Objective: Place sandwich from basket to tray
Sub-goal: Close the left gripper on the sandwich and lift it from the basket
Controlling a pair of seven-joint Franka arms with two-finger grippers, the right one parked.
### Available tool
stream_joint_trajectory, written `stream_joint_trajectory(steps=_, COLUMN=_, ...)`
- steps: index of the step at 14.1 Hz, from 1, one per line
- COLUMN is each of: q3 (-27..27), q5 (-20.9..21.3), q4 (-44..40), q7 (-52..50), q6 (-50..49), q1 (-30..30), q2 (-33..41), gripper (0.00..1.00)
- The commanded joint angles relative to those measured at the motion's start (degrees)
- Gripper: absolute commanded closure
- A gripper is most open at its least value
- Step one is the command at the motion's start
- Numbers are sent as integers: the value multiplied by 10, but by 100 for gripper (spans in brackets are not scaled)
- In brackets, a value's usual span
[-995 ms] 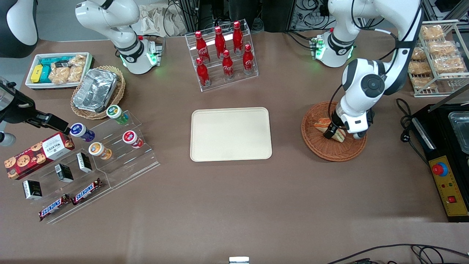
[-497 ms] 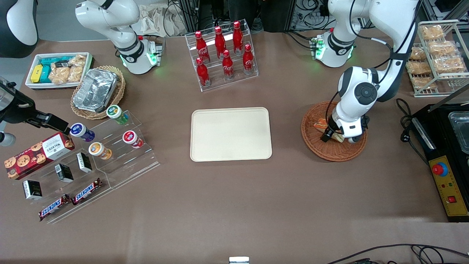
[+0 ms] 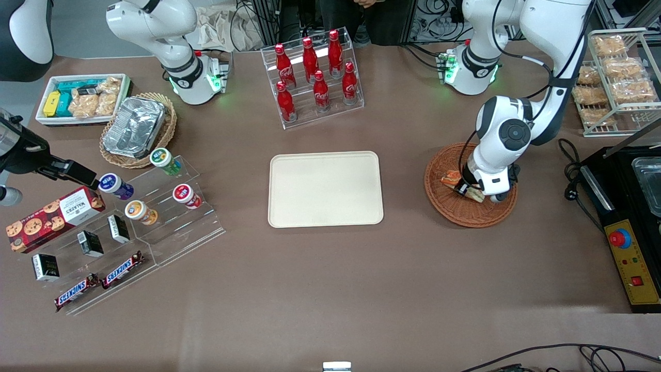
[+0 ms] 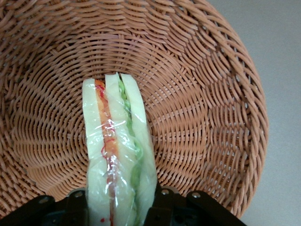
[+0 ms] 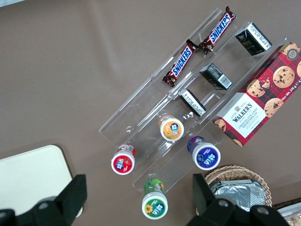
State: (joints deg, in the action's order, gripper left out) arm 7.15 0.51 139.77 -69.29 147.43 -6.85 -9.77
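Here, pincer [image 4: 117, 209] clamped on wrapped sandwich [image 4: 117, 150] in basket [image 4: 207, 94], Snickers bars [image 5: 200, 44], Walkers box [image 5: 256, 110]

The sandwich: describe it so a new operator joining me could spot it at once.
Find the reddish-brown wicker basket toward the working arm's end of the table, beside the cream tray. The gripper is down inside it, jaws closed on the sandwich. It is a plastic-wrapped wedge of white bread with red, orange and green filling, the only item in that basket.
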Motion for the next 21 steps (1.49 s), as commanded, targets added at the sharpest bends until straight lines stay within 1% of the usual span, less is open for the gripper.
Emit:
stream_joint_trajectory(steps=1, q3=0, q5=8, q4=-1, q7=2, q6=-9, q1=3, q2=25, gripper=100)
stream_joint_trajectory(steps=4, q3=3, q5=9, q4=-21, q7=10, q6=-68, q1=-3, q2=75, gripper=100)
stream_joint_trajectory(steps=5, q3=4, q5=9, q4=-26, q7=23, q6=-78, q1=-3, q2=90, gripper=100)
stream_joint_trajectory(steps=7, q3=6, q5=7, q4=-39, q7=68, q6=-138, q1=-4, q2=124, gripper=100)
stream_joint_trajectory(steps=9, q3=11, q5=8, q4=-79, q7=76, q6=-186, q1=-5, q2=138, gripper=100)
stream_joint_trajectory(steps=10, q3=20, q5=7, q4=-100, q7=91, q6=-226, q1=-4, q2=147, gripper=100)
stream_joint_trajectory(steps=12, q3=29, q5=3, q4=-158, q7=145, q6=-295, q1=-4, q2=149, gripper=100)
stream_joint_trajectory(steps=13, q3=37, q5=-2, q4=-183, q7=198, q6=-324, q1=-3, q2=149, gripper=100)
stream_joint_trajectory(steps=14, q3=43, q5=-19, q4=-198, q7=258, q6=-339, q1=0, q2=150, gripper=100)
stream_joint_trajectory(steps=15, q3=44, q5=-51, q4=-211, q7=285, q6=-347, q1=-4, q2=156, gripper=100)
stream_joint_trajectory(steps=16, q3=46, q5=-65, q4=-216, q7=290, q6=-351, q1=-5, q2=159, gripper=100)
stream_joint_trajectory(steps=20, q3=131, q5=-59, q4=-233, q7=290, q6=-352, q1=-6, q2=157, gripper=100)
stream_joint_trajectory(steps=21, q3=151, q5=-49, q4=-234, q7=285, q6=-349, q1=-11, q2=155, gripper=100)
